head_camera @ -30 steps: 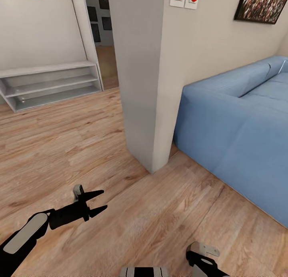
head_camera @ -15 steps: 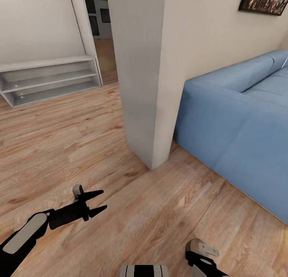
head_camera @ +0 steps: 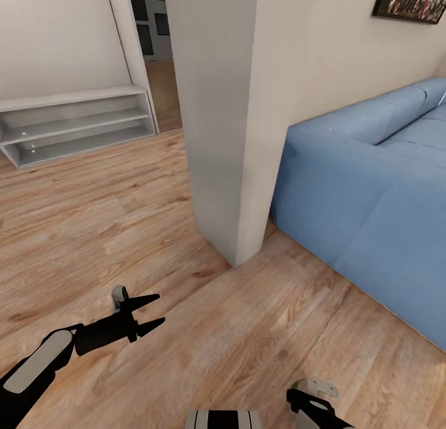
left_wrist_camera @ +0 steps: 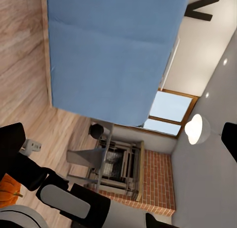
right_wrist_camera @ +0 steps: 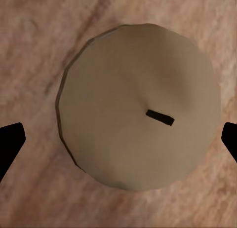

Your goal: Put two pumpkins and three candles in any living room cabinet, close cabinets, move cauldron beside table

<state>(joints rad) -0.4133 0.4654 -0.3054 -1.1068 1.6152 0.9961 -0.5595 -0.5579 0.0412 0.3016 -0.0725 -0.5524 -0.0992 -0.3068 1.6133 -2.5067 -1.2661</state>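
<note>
A candle (right_wrist_camera: 140, 107) is seen from straight above in the right wrist view: a pale beige round top with a short black wick. It stands on a mottled reddish-brown surface. The right jaws are spread wide, one dark tip at each side of the candle, and both tips are clear of its wax. They hold nothing.

In the left wrist view, part of an orange pumpkin (left_wrist_camera: 7, 188) shows past the robot's own black and white body. What it rests on cannot be made out.

The left jaws are parted and empty, held low over the wood floor (head_camera: 124, 218) and pointing toward the sofa (head_camera: 371, 187). The blue sofa stands against the wall. A grey wall corner (head_camera: 229, 107) juts out just beside its near end. Beyond that corner, well apart from the sofa, low white shelving (head_camera: 74, 125) sits along the far wall next to a doorway. A framed picture (head_camera: 412, 2) hangs above the sofa.

Past the sofa, the left wrist view takes in a brick fireplace (left_wrist_camera: 118, 164), a window (left_wrist_camera: 165, 114) and a lit lamp (left_wrist_camera: 196, 129).
</note>
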